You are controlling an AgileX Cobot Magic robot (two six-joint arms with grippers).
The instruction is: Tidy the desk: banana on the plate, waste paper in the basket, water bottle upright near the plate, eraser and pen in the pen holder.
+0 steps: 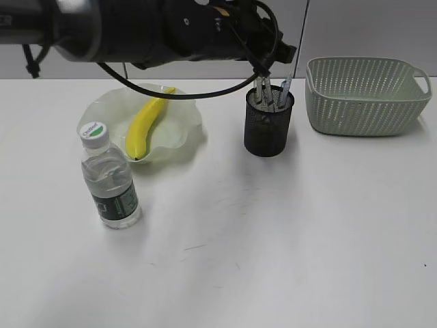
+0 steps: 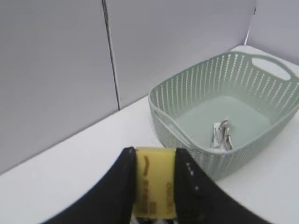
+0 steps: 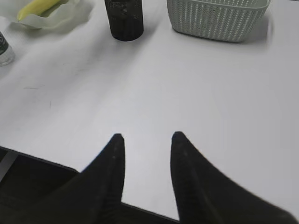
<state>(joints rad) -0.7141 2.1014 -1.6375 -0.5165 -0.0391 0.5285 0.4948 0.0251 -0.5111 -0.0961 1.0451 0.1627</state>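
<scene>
My left gripper (image 2: 154, 151) is shut on a yellow eraser (image 2: 154, 186). In the exterior view it (image 1: 265, 67) hangs just above the black mesh pen holder (image 1: 268, 130), which holds pens (image 1: 283, 92). The banana (image 1: 145, 123) lies on the pale green plate (image 1: 102, 109). The water bottle (image 1: 109, 181) stands upright in front of the plate. The waste paper (image 2: 221, 135) lies inside the sage-green basket (image 2: 187, 100) (image 1: 365, 96), which stands right of the pen holder. My right gripper (image 3: 145, 137) is open and empty over the white desk (image 3: 187, 93) near its front edge.
A grey wall (image 2: 56, 70) runs behind the desk. The left arm (image 1: 136, 27) stretches across the top of the exterior view. The desk's front edge (image 3: 46, 161) shows below the right gripper.
</scene>
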